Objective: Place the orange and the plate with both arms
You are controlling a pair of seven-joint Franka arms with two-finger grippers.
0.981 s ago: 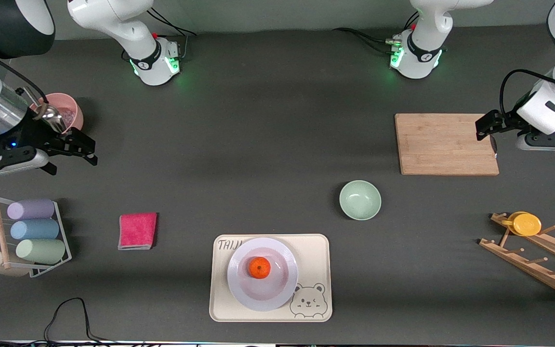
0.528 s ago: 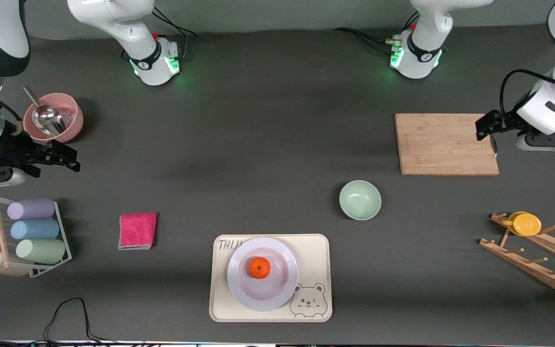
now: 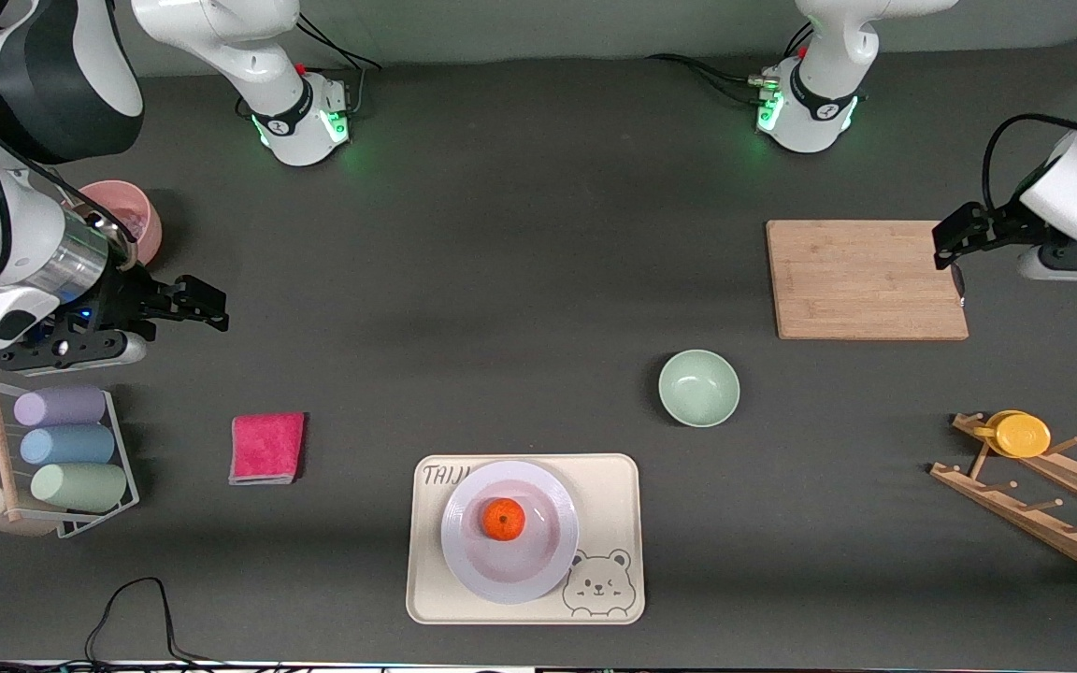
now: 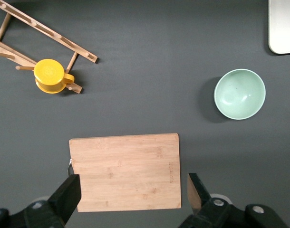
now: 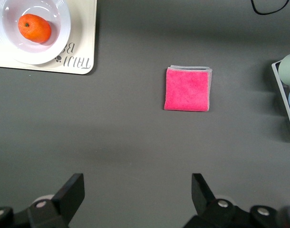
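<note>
Front view: orange [image 3: 504, 519] sits on plate [image 3: 509, 531], placement looks done. Your left gripper [image 3: 953, 245] and right gripper [image 3: 185, 304] hang wide open, empty; you only need to retract.

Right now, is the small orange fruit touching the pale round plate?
Touching: the front view shows the orange resting in the plate, as does the right wrist view.

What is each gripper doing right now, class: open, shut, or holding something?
Left gripper: open, holding nothing, over the wooden board's edge.
Right gripper: open, holding nothing, over the table near the pink bowl.
</note>
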